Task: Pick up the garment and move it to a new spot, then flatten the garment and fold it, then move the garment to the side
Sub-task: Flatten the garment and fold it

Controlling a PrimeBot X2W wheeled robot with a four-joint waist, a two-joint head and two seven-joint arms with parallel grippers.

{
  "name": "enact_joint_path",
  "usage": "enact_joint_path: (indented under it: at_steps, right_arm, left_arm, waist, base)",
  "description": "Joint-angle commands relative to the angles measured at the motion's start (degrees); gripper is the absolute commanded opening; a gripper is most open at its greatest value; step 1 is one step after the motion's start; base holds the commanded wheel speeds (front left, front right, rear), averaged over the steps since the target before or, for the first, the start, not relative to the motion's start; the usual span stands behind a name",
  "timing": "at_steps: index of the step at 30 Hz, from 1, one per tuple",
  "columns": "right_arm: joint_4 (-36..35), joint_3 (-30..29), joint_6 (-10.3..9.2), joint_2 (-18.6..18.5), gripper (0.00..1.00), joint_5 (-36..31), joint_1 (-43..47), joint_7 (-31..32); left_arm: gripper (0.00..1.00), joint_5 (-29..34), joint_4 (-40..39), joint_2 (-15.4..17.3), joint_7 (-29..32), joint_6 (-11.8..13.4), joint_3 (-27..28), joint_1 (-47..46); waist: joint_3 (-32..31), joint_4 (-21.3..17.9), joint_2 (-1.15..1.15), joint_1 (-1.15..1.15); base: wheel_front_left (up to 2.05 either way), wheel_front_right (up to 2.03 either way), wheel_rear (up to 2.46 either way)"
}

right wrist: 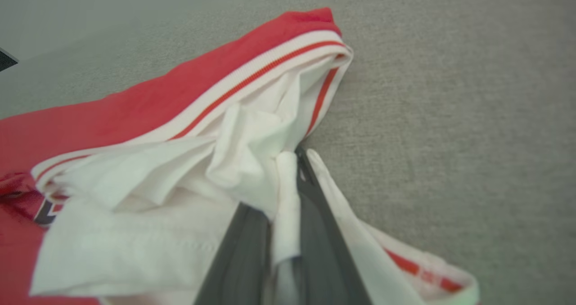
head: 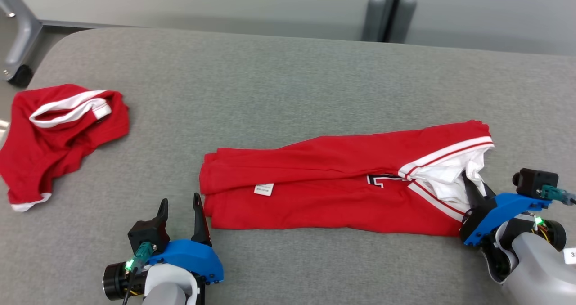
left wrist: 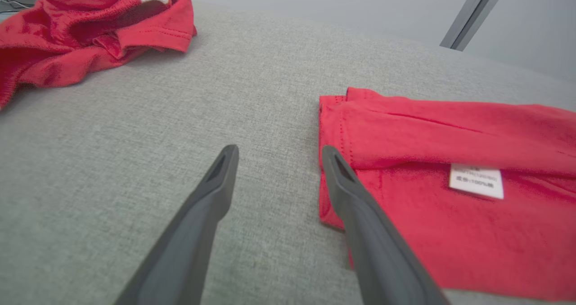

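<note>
The garment is a red jersey with white and red trim, lying as a long folded strip across the middle of the grey table. A white label shows near its left end. My left gripper stands open just beside that left end, its right finger at the cloth's edge, with nothing between the fingers. My right gripper is at the garment's right end, shut on a bunched fold of its white cloth, which the fingers lift slightly off the table.
A second red garment with white trim lies crumpled at the table's left edge, also near my left gripper. A wheeled metal leg stands beyond the far left corner. A grey post rises behind the table.
</note>
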Motion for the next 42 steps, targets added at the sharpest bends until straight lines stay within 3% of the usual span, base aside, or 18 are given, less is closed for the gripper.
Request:
enact_joint_path:
  at_steps: [1, 9, 16, 21, 27, 34, 39, 41, 42]
  right_arm:
    - [1.26, 0.10, -0.07, -0.14, 0.00, 0.60, 1.85, -0.48]
    - [-2.37, -3.40, -0.03, -2.86, 0.00, -0.01, 0.34, -3.54]
    - [-13.48, -3.74, 0.00, 1.17, 0.00, -2.79, 4.14, -3.47]
    - [-19.17, 0.85, 0.00, 4.16, 0.00, -1.73, 6.62, -3.49]
    - [-21.74, 8.27, 0.00, 6.68, 0.00, 0.74, 6.75, -3.48]
    - [-18.68, 14.18, 0.00, 9.03, 0.00, 2.24, 3.53, -3.36]
    - [-14.37, 15.76, 0.00, 10.83, 0.00, 3.37, 1.57, -3.41]
    - [-14.11, 16.49, 0.00, 11.23, 1.00, 3.87, 0.84, -3.45]
    - [-14.77, 16.60, 0.00, 11.34, 1.00, 4.29, 0.63, -3.46]
  left_arm:
    - [1.00, 0.38, -0.11, -0.07, -0.27, -0.20, -0.20, 0.26]
    - [1.00, -0.62, 0.77, -0.05, -0.27, -0.91, -2.39, -0.40]
    - [1.00, -1.68, 1.71, -0.02, -0.27, -0.75, -4.06, -0.71]
    - [1.00, -1.78, 2.31, -0.04, -0.27, -0.97, -4.76, 0.37]
    - [1.00, -1.70, 2.61, -0.04, -0.27, -1.19, -7.15, 1.75]
    - [1.00, -1.98, 2.92, -0.07, -0.27, -1.21, -9.95, 2.48]
    - [1.00, -2.51, 2.34, -0.07, -0.27, -0.77, -10.38, 2.30]
    - [1.00, -2.57, 1.90, -0.07, -0.27, -0.30, -10.28, 2.29]
    - [1.00, -2.56, 1.65, -0.08, -0.27, -0.07, -10.15, 2.39]
  waist:
    - [-0.58, -1.05, 0.00, 0.00]
    - [-2.31, -6.63, 0.00, 0.00]
    - [-3.55, -8.08, 0.00, 0.00]
    - [-4.50, -5.46, 0.00, 0.00]
    - [-5.26, 0.58, 0.00, 0.00]
    - [-5.29, 7.96, 0.00, 0.00]
    - [-5.03, 10.57, 0.00, 0.00]
    - [-5.02, 10.56, 0.00, 0.00]
    - [-5.04, 10.22, 0.00, 0.00]
  base:
    - [0.00, 0.00, 0.00]
    - [0.00, 0.00, 0.00]
    - [0.00, 0.00, 0.00]
    - [0.00, 0.00, 0.00]
    - [0.00, 0.00, 0.00]
    - [0.00, 0.00, 0.00]
    - [0.00, 0.00, 0.00]
    - [0.00, 0.00, 0.00]
    - [0.00, 0.00, 0.00]
